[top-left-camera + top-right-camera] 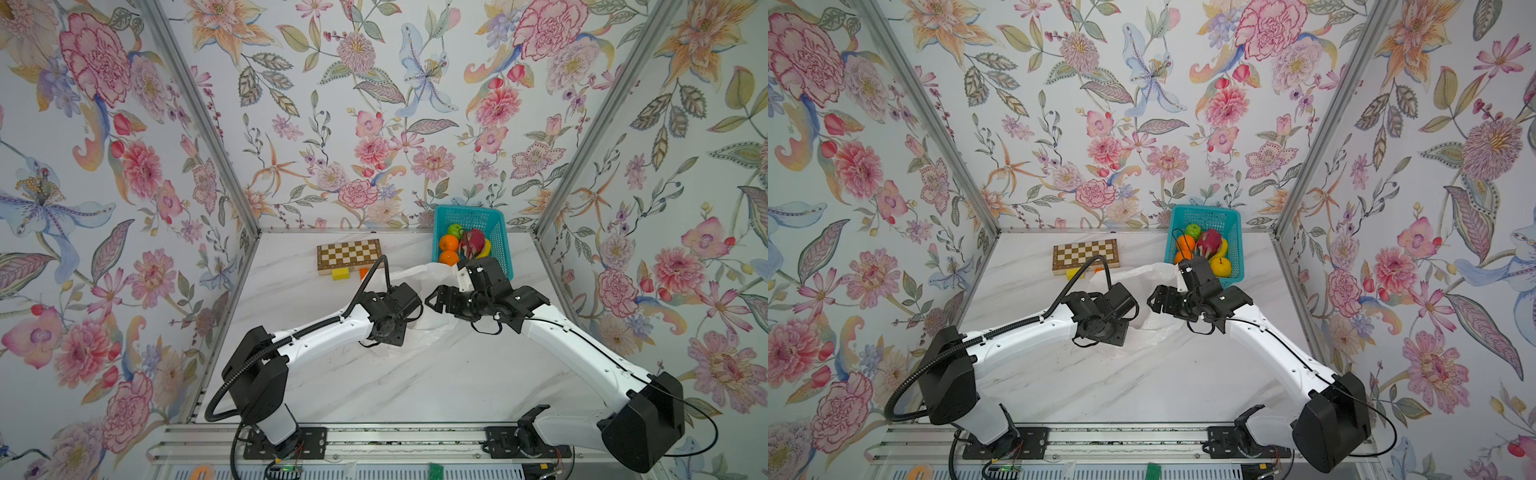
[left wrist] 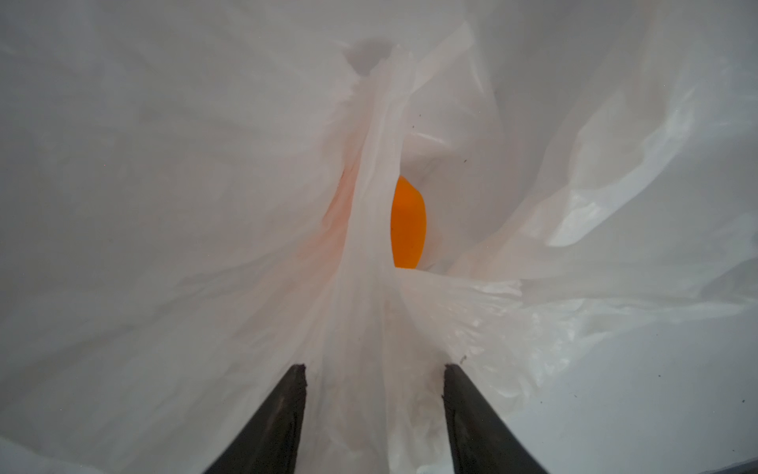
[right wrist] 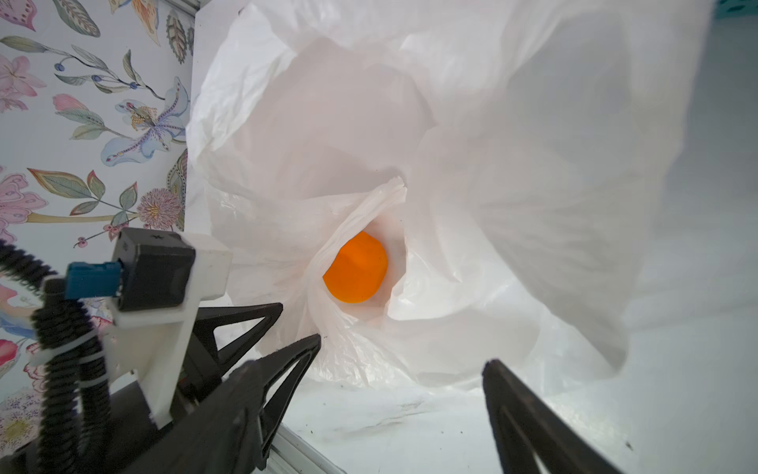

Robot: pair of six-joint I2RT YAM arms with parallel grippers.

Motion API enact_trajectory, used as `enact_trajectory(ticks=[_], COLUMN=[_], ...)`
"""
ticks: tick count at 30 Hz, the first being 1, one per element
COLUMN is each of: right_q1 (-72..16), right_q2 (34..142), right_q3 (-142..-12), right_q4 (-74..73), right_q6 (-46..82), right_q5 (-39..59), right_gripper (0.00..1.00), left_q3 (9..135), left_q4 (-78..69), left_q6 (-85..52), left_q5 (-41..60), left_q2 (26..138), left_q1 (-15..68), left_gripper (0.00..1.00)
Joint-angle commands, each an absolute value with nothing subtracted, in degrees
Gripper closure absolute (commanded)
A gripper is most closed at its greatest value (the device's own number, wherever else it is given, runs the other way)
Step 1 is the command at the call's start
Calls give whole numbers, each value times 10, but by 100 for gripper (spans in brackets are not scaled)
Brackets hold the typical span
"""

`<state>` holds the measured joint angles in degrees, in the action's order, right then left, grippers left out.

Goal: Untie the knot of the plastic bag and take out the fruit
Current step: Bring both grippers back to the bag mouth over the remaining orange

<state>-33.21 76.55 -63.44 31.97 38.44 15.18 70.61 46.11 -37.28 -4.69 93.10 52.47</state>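
The plastic bag [image 1: 417, 276] lies crumpled on the marble table between my two grippers, its mouth gaping. One orange fruit [image 3: 356, 267] sits deep inside it and also shows in the left wrist view [image 2: 408, 223]. No knot shows in any view. My left gripper [image 2: 375, 365] has its jaws apart, with a long fold of the bag's plastic running between them. My right gripper [image 3: 402, 351] is open just in front of the bag's mouth, with the bag showing between its fingers. In both top views the grippers [image 1: 415, 307] [image 1: 430, 299] nearly meet over the bag.
A teal basket [image 1: 500, 232] at the back right holds oranges [image 1: 449, 242], a green fruit [image 1: 456, 229], a dragon fruit [image 1: 473, 241] and a yellow apple [image 1: 1220, 266]. A chessboard [image 1: 349, 254] with a yellow block [image 1: 340, 273] lies at the back. Patterned walls enclose the table.
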Motion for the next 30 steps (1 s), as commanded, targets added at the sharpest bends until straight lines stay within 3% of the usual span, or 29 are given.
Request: enact_trajectory(ticks=[1, 16, 18, 23, 30], right_q1=[-351, -391, -391, -397, -403], right_q2=[808, 987, 1004, 1020, 1026], right_q3=[-661, -734, -743, -763, -768], right_q4=[330, 375, 379, 377, 368], right_q6=[382, 333, 331, 325, 330], right_q5=[159, 141, 149, 165, 165], right_gripper=[15, 18, 24, 55, 74], left_q3=[655, 451, 452, 490, 553], left_q4=[426, 269, 262, 269, 327], left_q6=[-418, -500, -490, -426, -395], left_q5=[-29, -4, 0, -15, -69], left_q2=[901, 864, 857, 823, 778], left_q1=[529, 528, 528, 532, 531], left_gripper=[46, 52, 51, 39, 17])
